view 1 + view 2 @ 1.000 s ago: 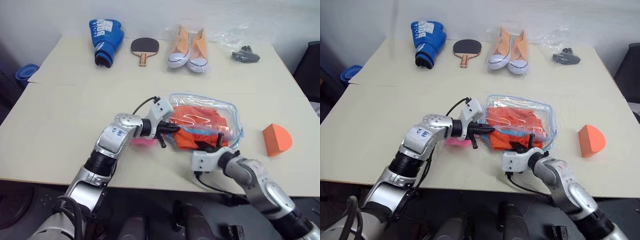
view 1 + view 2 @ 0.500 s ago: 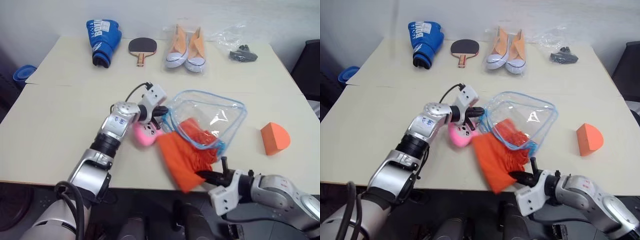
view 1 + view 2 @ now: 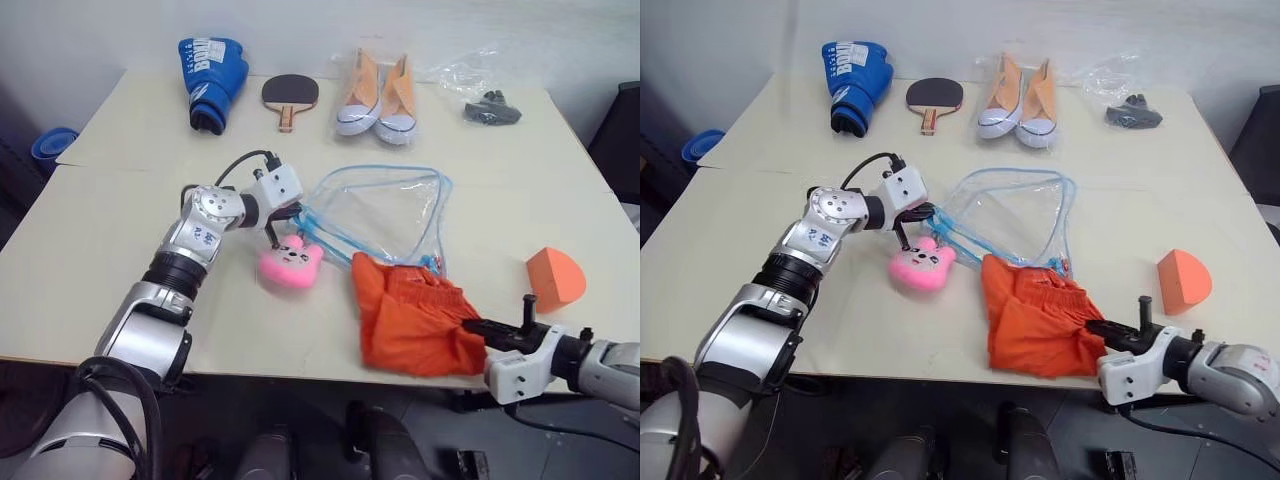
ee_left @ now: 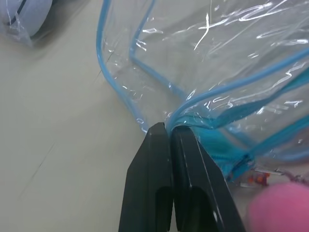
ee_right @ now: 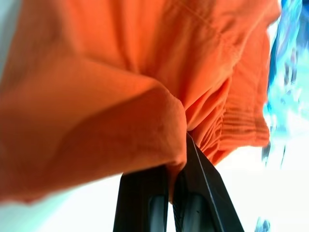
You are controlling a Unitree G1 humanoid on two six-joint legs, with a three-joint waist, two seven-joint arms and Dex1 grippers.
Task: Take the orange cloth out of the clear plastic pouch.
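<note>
Near the table's (image 3: 120, 240) front edge, at about five o'clock: orange cloth (image 3: 410, 322) lying wholly outside the clear plastic pouch (image 3: 385, 212), pinched at its near corner by the closed right gripper (image 3: 478, 327). At ten o'clock of the cloth: pouch rim clamped in the closed left gripper (image 4: 169, 133), pink plush charm (image 3: 290, 265) dangling below. Risk, judged: cloth sliding off the edge if dragged further outward; pouch flopping back over it if released carelessly.

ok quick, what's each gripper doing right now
Left gripper: shut on the blue-edged rim of the clear plastic pouch.
Right gripper: shut on the wrinkled bright orange cloth.
</note>
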